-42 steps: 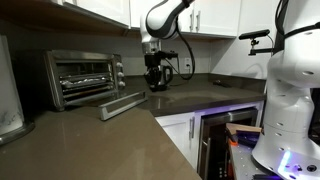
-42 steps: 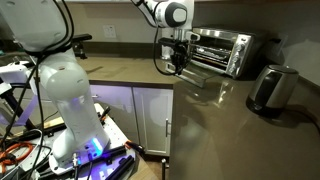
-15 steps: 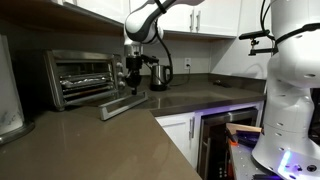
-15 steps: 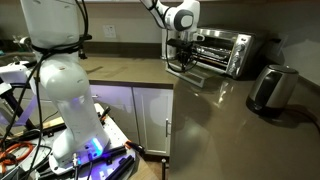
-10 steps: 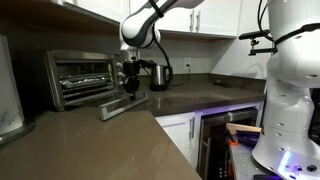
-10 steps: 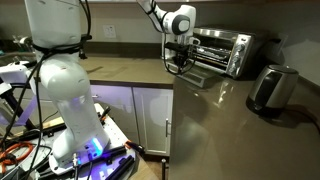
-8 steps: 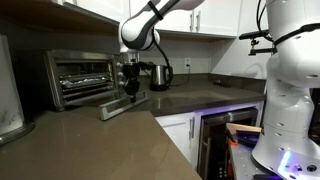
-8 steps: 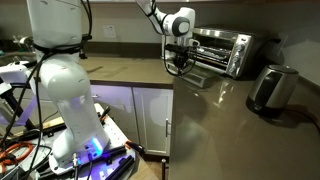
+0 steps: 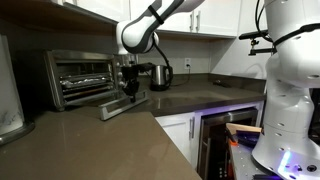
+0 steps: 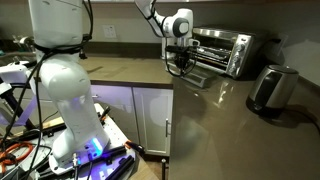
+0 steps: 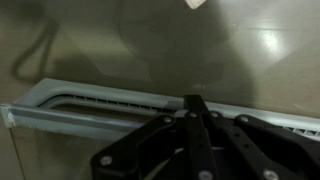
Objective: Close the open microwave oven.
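The tool (image 11: 195, 108) enters the wrist view from the bottom edge. Its two dark fingers (image 11: 189, 125) are pressed together into one narrow tip, clenched on nothing. The tip lies at the long bar handle (image 11: 90, 118), which crosses that view from left to right. Whether tip and handle are touching cannot be told.

In both exterior views the tool (image 9: 131, 90) (image 10: 178, 67) points downward from the arm (image 9: 140, 35), directly over the outer edge of the open door (image 9: 105, 100).

The microwave oven (image 9: 80, 78) stands on the counter (image 9: 90, 145) against the back wall, at the left of the frame in an exterior view. In an exterior view it sits at the upper right of the frame (image 10: 225, 48). It is a boxy stainless-steel unit. Its door is dropped down to roughly level and projects forward over the counter (image 10: 230, 130). The cavity is exposed and a wire rack (image 9: 85, 72) shows inside. The handle (image 9: 122, 106) runs along the door's free edge, nearest the centre of the frame.

A small dark kettle (image 9: 160, 74) stands on the counter just to the right of the tool, apart from the oven. In an exterior view the kettle (image 10: 270, 88) appears at the right of the frame, well apart from the tool.

The robot's white base (image 10: 60, 80) fills the left of that frame.
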`<state>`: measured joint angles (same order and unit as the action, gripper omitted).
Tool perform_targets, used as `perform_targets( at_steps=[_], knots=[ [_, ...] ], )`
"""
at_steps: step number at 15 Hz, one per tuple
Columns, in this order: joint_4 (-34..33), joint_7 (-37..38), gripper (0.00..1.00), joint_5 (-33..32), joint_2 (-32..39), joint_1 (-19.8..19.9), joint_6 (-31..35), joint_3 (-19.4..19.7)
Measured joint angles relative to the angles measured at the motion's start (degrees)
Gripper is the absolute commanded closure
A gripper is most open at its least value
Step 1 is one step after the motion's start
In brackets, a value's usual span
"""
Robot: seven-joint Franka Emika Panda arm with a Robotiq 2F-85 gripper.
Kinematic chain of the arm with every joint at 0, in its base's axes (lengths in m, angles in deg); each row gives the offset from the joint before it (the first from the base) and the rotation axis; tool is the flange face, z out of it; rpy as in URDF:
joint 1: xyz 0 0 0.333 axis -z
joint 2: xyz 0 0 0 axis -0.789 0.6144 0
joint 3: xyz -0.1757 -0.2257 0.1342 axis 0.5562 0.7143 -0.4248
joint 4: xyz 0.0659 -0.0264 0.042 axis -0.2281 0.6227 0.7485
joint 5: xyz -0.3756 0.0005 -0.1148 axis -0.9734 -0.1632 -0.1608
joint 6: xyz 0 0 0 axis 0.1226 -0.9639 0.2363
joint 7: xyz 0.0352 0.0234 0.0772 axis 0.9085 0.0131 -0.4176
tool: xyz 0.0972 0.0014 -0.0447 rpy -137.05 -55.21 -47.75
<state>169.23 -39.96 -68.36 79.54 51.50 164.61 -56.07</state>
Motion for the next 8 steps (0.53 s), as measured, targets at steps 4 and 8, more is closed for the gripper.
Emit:
perform_targets(
  at_steps=[4,8],
  knots=[
    [0.03,1.1,1.0,-0.1,-0.39,-0.16,-0.02,0.32],
    [0.15,1.17,1.0,-0.14,-1.68,-0.17,-0.17,0.97]
  ],
)
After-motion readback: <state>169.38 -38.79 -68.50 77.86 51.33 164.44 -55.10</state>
